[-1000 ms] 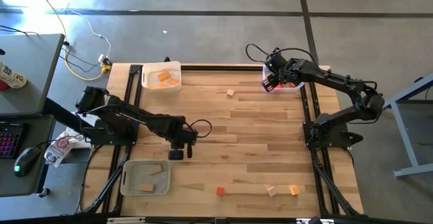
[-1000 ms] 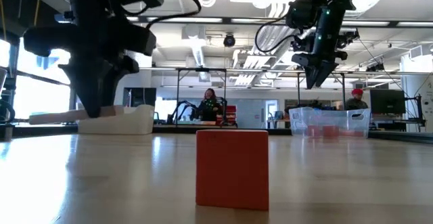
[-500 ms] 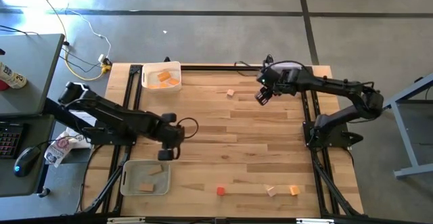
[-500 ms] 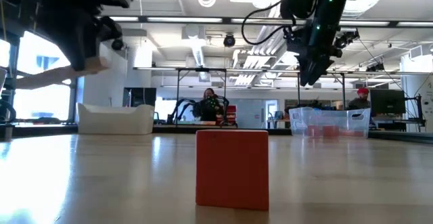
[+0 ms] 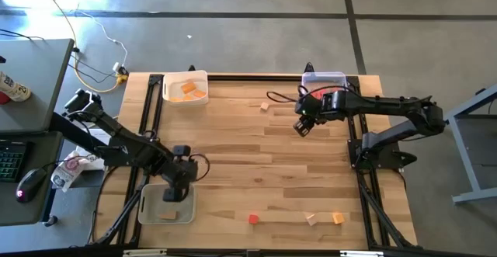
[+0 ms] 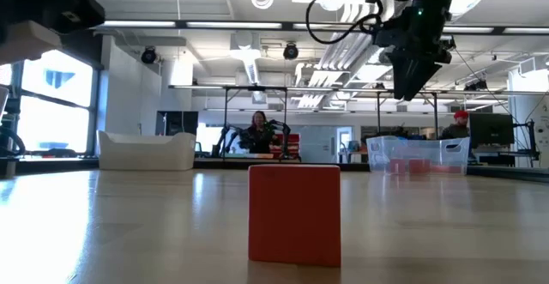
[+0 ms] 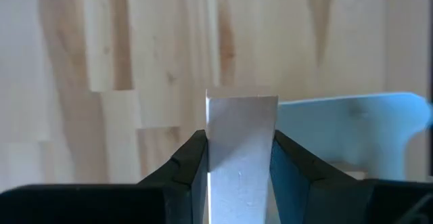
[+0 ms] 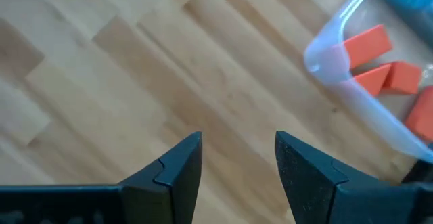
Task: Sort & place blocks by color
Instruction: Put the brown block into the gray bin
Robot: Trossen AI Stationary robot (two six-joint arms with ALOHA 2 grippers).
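High view: your left gripper (image 5: 172, 194) hangs over the near-left tray (image 5: 148, 210), ready to drop.
Left wrist: fingers clamp a tan block (image 7: 241, 143).
Right wrist: your right gripper (image 8: 237, 160) stands parted, empty (red blocks (image 8: 369, 42) already trayed).

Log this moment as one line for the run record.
left gripper: jaws shut on tan block, over tan tray | right gripper: jaws open, empty, beside red tray | loose blocks remain on table
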